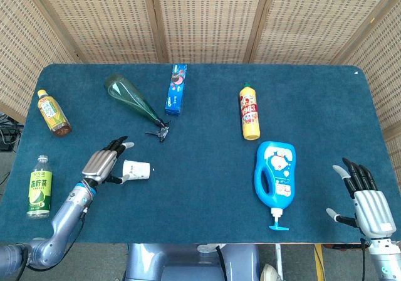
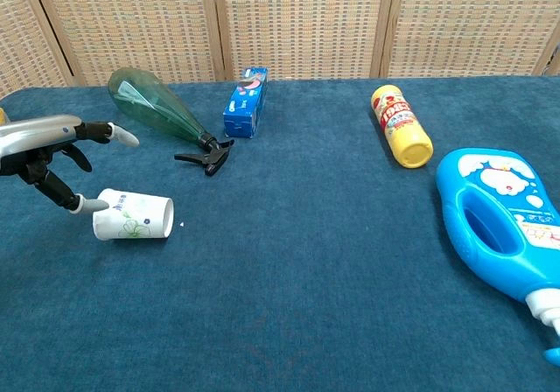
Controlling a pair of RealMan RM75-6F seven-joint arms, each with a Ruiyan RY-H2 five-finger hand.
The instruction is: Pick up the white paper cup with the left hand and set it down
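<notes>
The white paper cup with a green print lies on its side on the blue cloth, mouth toward the left. My left hand hovers just left of it with fingers spread, holding nothing; one fingertip sits close to the cup's rim. My right hand is held open above the table's near right corner, seen only in the head view.
A green spray bottle and a blue box lie behind the cup. A yellow bottle and a blue detergent bottle lie to the right. Two tea bottles lie at the left edge.
</notes>
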